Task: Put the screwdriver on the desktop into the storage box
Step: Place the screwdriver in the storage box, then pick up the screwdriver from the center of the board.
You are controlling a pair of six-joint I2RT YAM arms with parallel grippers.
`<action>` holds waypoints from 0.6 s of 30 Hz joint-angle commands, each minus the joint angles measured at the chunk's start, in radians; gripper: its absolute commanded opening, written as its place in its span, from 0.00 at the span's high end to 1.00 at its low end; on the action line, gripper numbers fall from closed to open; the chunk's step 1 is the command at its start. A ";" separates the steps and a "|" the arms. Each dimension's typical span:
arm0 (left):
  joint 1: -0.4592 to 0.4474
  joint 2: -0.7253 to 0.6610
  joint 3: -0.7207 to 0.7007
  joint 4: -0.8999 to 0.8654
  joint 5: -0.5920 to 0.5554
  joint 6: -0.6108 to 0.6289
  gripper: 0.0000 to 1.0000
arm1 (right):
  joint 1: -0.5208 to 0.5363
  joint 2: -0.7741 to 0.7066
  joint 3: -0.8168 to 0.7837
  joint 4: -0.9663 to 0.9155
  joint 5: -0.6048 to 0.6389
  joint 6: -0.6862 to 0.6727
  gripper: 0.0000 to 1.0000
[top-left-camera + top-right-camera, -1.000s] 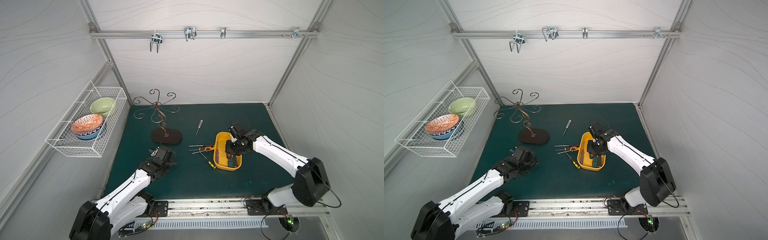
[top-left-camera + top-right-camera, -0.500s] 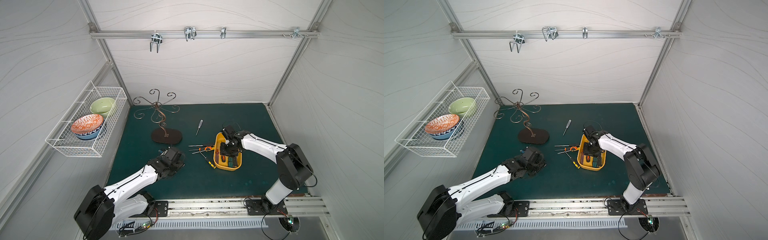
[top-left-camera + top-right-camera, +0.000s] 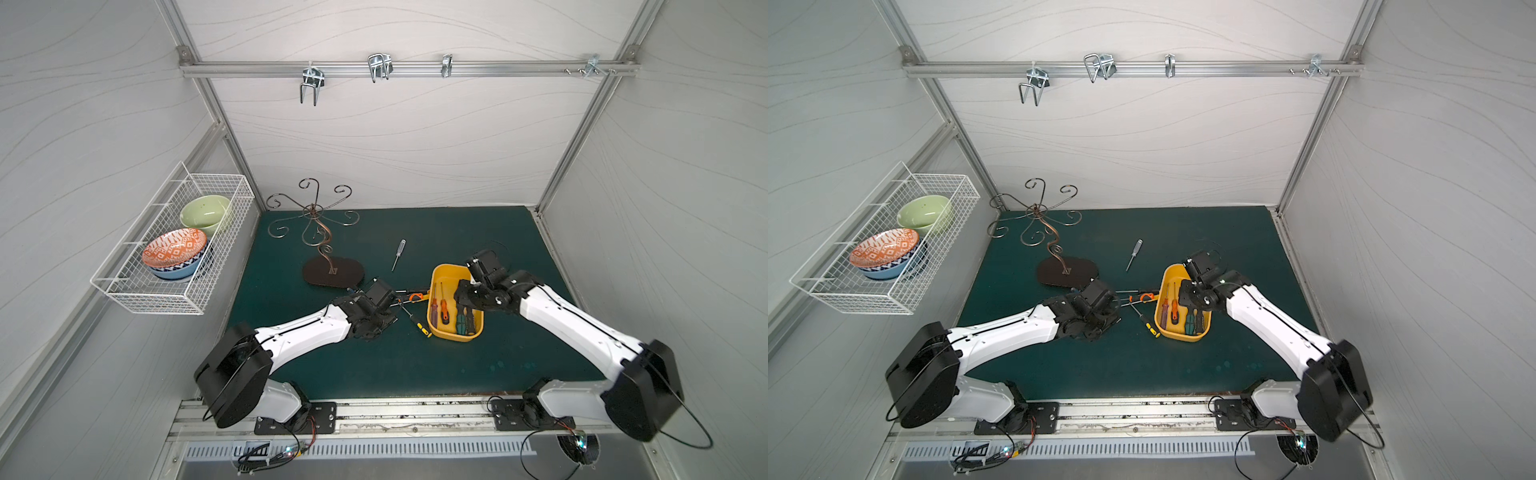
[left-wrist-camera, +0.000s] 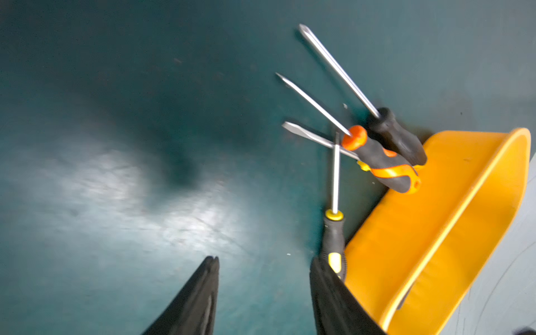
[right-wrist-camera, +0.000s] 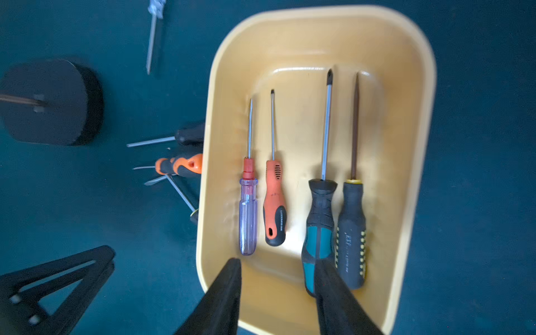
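The yellow storage box (image 3: 434,330) (image 3: 1162,328) sits right of centre on the teal desktop (image 3: 415,365). Several screwdrivers lie side by side in it (image 5: 275,203). More lie against its left wall: a black-and-yellow one (image 3: 417,325) (image 4: 333,235), an orange-and-black one (image 4: 380,162) and a black one (image 4: 397,136). A small clear-handled screwdriver (image 3: 398,254) lies alone farther back. My left gripper (image 4: 264,261) (image 3: 384,322) is open and empty just above the desktop, one finger beside the black-and-yellow handle. My right gripper (image 5: 278,262) (image 3: 465,297) hangs open and empty over the box's near end.
A copper wire stand on a dark oval base (image 3: 332,272) rises just behind the left arm. A white wire basket (image 3: 174,291) with bowls hangs on the left wall. A rail with metal hooks (image 3: 378,66) runs overhead.
My left arm has swung right, up to the screwdrivers beside the box. My right gripper's jaws have widened over the box and the arm has drawn back a little.
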State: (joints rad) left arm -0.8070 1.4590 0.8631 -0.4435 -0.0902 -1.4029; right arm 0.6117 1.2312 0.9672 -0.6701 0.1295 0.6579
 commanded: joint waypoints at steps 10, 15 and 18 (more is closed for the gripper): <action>-0.044 0.286 0.263 -0.061 0.070 -0.068 0.40 | -0.052 -0.133 -0.135 -0.086 0.062 0.025 0.56; -0.062 0.363 0.323 -0.072 0.091 -0.064 0.42 | -0.058 -0.143 -0.146 -0.088 0.059 0.022 0.57; -0.070 0.397 0.361 -0.100 0.086 -0.061 0.44 | -0.060 -0.149 -0.153 -0.088 0.058 0.022 0.57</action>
State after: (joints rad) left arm -0.8677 1.8282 1.1690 -0.4992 -0.0105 -1.4593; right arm 0.5579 1.1011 0.8272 -0.7357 0.1780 0.6670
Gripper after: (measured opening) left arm 0.563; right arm 0.430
